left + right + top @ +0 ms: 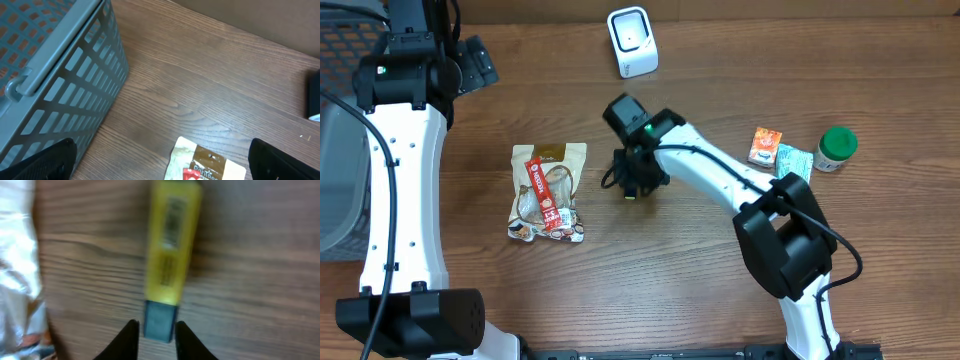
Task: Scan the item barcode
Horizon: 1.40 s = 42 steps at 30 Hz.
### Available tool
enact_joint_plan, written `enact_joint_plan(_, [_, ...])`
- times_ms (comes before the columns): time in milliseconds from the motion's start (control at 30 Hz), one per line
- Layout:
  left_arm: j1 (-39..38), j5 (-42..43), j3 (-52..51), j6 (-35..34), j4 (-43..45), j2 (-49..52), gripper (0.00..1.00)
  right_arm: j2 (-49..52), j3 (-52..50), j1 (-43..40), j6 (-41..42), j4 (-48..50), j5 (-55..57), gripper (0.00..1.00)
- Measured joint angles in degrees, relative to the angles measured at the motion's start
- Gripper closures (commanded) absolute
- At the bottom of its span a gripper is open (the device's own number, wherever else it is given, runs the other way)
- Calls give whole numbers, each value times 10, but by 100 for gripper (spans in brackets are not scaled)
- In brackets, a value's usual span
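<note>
With the right gripper (155, 332) straddling the cap end of the yellow highlighter (170, 255), which lies flat just beside the snack packet (548, 192), I close squarely and slowly so it cannot roll, as I cannot tell whether the narrowly parted jaws pinch it yet.

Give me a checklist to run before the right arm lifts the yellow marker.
1. Yellow marker lined up between the right gripper fingers: ok.
2. Firm grip on its dark cap: cannot tell, the view is blurred.
3. Barcode facing out: cannot tell.
4. Snack pouch apart from the fingers: ok.
5. Scanner unobstructed: ok.
6. Left gripper open, away from the marker: ok.
</note>
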Motion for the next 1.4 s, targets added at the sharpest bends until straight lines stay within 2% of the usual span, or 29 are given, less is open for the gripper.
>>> enact_joint_plan(167, [0,0,0,0,0,0,0,5,-13,-12,22,5,5,71])
enact_joint_plan(633, [0,0,0,0,0,0,0,7,-17,-16,34,19,-26,71])
enact_joint_plan(833, [0,0,0,0,0,0,0,6,-44,-16,44,58,-45,71])
enact_joint_plan(867, [0,0,0,0,0,0,0,6,-47,-16,45,64,-50,72])
enact_joint_plan(1033, [0,0,0,0,0,0,0,-1,-66,-17,44,81,-74,96])
enact_joint_plan(1400, [0,0,0,0,0,0,0,-5,-67,-30,30,72,-84,96])
